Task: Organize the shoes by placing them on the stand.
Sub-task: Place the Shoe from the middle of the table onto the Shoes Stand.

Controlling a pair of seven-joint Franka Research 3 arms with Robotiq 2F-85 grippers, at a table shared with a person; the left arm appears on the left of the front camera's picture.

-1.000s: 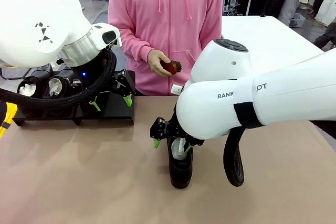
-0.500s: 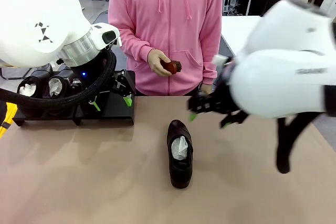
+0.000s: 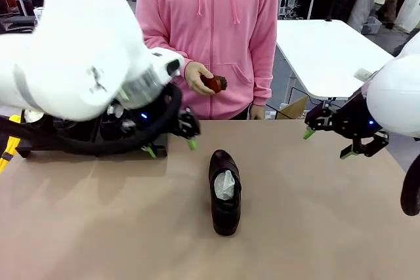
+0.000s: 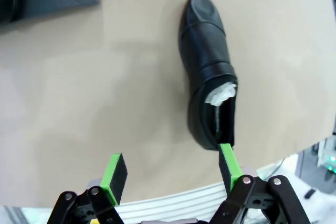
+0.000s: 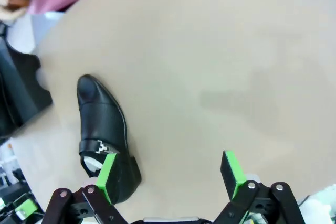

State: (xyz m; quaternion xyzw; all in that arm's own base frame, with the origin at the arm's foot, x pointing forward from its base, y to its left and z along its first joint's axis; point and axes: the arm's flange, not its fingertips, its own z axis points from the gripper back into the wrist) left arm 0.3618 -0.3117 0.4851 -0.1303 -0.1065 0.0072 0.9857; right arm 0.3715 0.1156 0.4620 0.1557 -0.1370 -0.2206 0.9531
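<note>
One black shoe [image 3: 224,192] lies alone in the middle of the tan counter [image 3: 315,227], toe away from the robot's side, pale stuffing showing in its opening. The left gripper [image 3: 169,143] hangs over the counter just left of the shoe and a little beyond it, jaws spread wide and empty; from the left wrist view the shoe [image 4: 207,72] sits just past its green pads [image 4: 229,161], not between them. The right gripper [image 3: 331,142] is well off to the right of the shoe, jaws also wide open, holding nothing. Behind the left arm, the black stand [image 3: 39,143] sits at the counter's far left edge. A person in a pink hoodie holds a small reddish-brown brush [image 3: 214,84] in one hand [image 3: 197,77].
</note>
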